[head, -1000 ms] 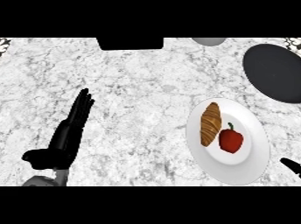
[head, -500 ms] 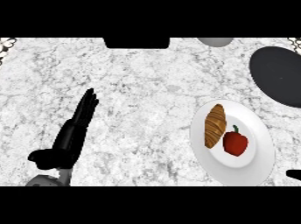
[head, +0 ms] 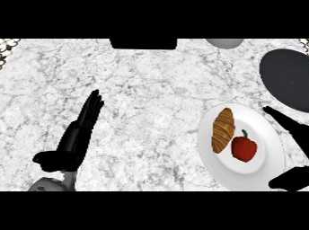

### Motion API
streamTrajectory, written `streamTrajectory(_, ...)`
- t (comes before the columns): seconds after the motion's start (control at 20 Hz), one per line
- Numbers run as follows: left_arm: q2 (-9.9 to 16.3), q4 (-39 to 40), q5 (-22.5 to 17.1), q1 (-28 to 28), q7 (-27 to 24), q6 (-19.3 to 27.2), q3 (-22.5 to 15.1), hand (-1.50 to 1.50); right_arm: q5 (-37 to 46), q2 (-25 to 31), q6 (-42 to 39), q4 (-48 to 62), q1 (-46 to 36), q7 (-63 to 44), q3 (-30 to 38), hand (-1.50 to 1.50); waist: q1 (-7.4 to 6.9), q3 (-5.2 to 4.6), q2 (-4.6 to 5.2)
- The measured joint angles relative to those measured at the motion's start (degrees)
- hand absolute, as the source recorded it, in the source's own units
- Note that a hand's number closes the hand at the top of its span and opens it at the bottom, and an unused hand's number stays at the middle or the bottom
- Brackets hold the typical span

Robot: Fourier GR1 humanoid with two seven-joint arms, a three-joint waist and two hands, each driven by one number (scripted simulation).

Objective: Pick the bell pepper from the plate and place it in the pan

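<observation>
Currently: bell pepper (head: 244,148), red, on white plate (head: 260,173), right half of worktop (head: 150,90). Croissant (head: 222,130) on same plate, just left of pepper, touching or nearly so. Pan (head: 296,78), dark, beyond plate toward right edge, holding nothing. Right hand (head: 302,140) over plate's right rim, fingers straight and apart from thumb, just right of pepper, not touching it. Left hand (head: 74,139) at lower left, fingers straight, holding nothing.
</observation>
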State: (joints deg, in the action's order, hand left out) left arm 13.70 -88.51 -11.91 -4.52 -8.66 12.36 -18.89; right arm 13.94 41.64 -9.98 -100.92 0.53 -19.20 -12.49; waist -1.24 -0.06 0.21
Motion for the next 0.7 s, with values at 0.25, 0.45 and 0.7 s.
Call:
streamTrajectory(0.25,0.47,-3.24,0.5,2.37,1.27,-0.55,0.36,0.0,6.66,-4.09,-2.54,3.68,-3.94,-5.21,-5.89,-1.5,0.35,0.03,-0.13)
streamTrajectory(0.45,-1.4,-1.52,1.72,1.57,1.17,-1.31,1.64,0.0,9.73,-7.42,-4.9,4.66,-4.25,-6.87,-5.88,-1.5,0.91,0.06,-0.18)
streamTrajectory(0.7,-2.53,-1.34,3.39,1.19,1.87,-2.83,3.72,0.0,12.58,-10.92,-8.43,7.27,-6.11,-7.32,-3.32,-1.5,1.09,0.07,-0.2)
